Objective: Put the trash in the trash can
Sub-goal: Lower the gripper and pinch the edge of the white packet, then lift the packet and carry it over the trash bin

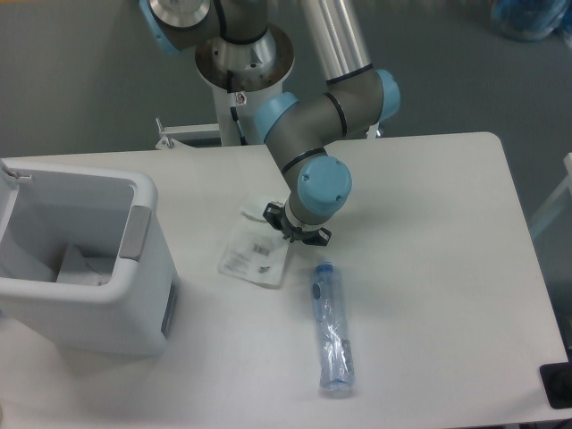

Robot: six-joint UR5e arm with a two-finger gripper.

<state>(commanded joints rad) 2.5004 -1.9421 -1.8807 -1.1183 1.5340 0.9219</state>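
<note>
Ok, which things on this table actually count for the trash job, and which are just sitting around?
For the job:
- white packet with the barcode label
- clear bottle with the blue cap
- trash can, the white bin at the left
- gripper, over the packet's right edge

Just about:
- black object at the lower right corner
- something white already inside the bin

You can't see the gripper's (295, 231) fingertips; the wrist covers them and the packet's (254, 253) upper right corner. The trash can (143, 295) runs off the left edge. The barcode label is too small to read.
</note>
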